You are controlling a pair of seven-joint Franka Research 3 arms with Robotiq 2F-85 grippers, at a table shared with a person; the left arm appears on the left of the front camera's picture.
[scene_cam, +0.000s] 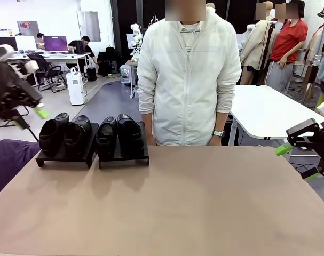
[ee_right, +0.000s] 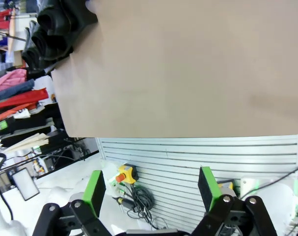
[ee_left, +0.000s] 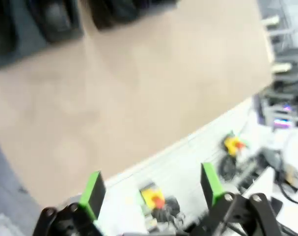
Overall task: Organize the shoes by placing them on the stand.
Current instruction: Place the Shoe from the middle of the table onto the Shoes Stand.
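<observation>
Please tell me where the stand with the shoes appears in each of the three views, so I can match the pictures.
Front view: the stand sits at the table's far left, carrying the shoes.
Left wrist view: it lies blurred along the top left edge.
Right wrist view: the shoes fill the top left corner; the stand itself is hard to tell apart.
Shared landmark: the tan tabletop.

We recorded an open workroom with white walls (scene_cam: 49,13) and a grey floor (scene_cam: 105,98). A white table (scene_cam: 268,109) stood at right. Desks with lit monitors (scene_cam: 55,42) and black office chairs (scene_cam: 47,69) lined the far left. A white portable unit (scene_cam: 75,85) stood on the floor (type undetermined). Lighting was even and bright.
</observation>
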